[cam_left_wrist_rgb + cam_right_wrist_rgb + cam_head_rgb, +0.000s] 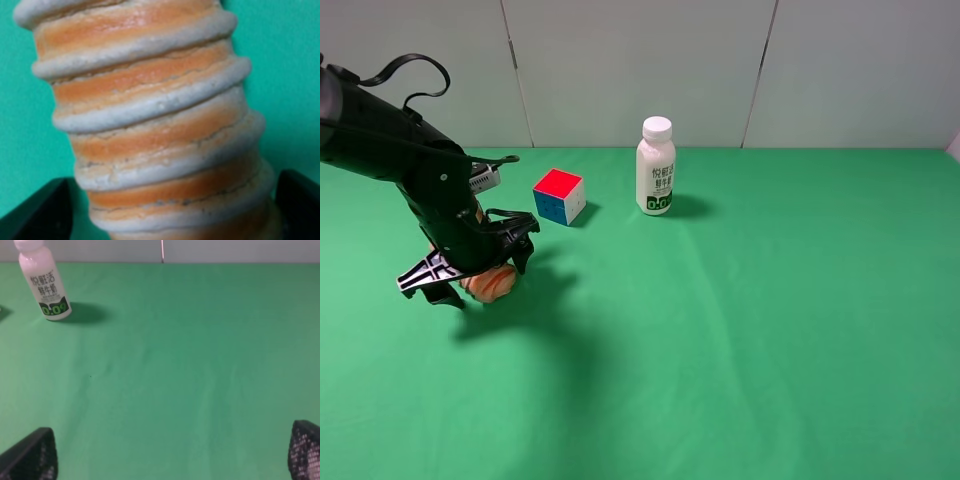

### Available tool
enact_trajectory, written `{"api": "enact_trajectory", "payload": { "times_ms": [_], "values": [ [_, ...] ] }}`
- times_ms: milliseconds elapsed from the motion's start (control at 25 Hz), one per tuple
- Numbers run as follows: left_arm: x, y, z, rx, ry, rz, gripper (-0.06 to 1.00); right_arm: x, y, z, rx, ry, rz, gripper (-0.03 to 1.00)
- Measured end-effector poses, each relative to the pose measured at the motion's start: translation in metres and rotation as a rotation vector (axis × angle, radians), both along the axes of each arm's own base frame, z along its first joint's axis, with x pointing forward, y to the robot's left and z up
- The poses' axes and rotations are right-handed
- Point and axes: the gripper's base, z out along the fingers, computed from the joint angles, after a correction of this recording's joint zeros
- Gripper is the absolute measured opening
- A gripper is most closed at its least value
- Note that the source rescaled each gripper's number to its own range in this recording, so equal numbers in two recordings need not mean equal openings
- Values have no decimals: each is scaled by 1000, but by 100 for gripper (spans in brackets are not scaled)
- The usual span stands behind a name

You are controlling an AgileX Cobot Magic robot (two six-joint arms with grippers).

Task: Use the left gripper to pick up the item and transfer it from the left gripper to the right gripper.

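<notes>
Filling our left wrist view is the roll (150, 125), its long axis running away from the left gripper (172, 200) (leaning only slightly), with one black finger (35, 215) on each side of its near end. Whether they already pinch it we cannot tell.

From the high camera we see the roll lying on the green cloth (740, 330) under that gripper, left of the cube (559, 195) and bottle (656, 165).

Our right wrist view shows the right gripper (172, 452) spread wide and holding nothing. No roll is in sight there, so we judge the left arm nearer.
</notes>
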Motion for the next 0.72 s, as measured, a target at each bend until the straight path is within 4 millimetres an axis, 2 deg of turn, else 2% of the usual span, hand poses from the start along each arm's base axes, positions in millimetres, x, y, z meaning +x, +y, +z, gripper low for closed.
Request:
{"api": "enact_trajectory", "payload": {
  "times_ms": [80, 240, 280, 440, 720],
  "values": [
    [0, 0, 0, 0, 0, 0, 63, 0, 0, 0, 0, 0, 0, 100],
    [0, 0, 0, 0, 0, 0, 34, 0, 0, 0, 0, 0, 0, 100],
    [0, 0, 0, 0, 0, 0, 30, 0, 0, 0, 0, 0, 0, 100],
    [0, 0, 0, 0, -1, -1, 20, 0, 0, 0, 0, 0, 0, 100],
    [0, 0, 0, 2, 3, 8, 12, 0, 0, 0, 0, 0, 0, 100]
  ]
}}
